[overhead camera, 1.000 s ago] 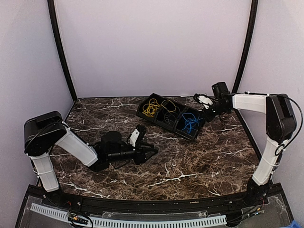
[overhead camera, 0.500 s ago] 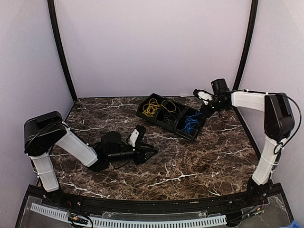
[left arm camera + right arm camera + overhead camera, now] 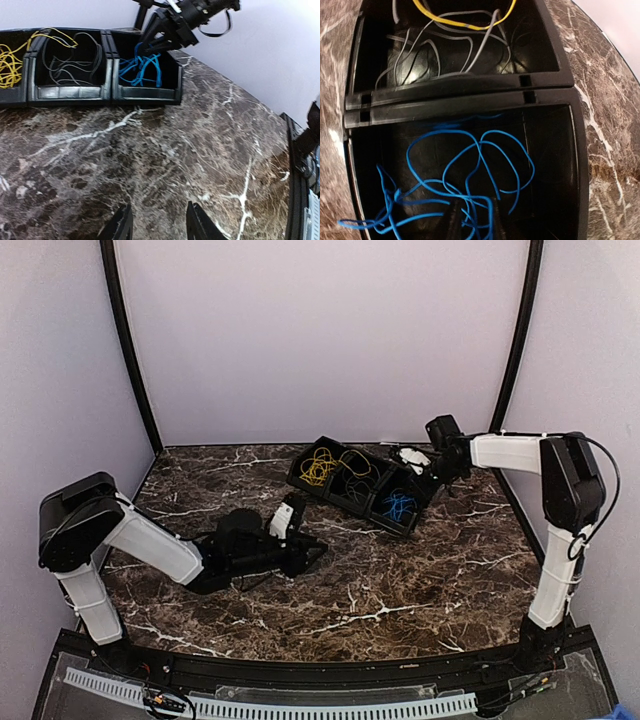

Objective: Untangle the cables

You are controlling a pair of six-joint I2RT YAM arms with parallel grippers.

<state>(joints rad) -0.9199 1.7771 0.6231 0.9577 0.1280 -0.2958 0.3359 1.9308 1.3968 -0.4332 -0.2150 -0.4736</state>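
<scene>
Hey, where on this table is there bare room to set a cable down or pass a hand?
Free: the marble table in front of the bins, right of the left gripper; also the far left corner. Crowded: the right bin, where the right gripper dips to the blue cable, and the left arm's strip.

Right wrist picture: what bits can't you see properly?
In the right wrist view:
- Right gripper: dark, cut off by the bottom edge, so its grip is unclear.
- Blue cable: lower loops run off the bottom edge; its reflection in the bin wall is blurred.
- Yellow cable: mostly cut off by the top edge.
</scene>
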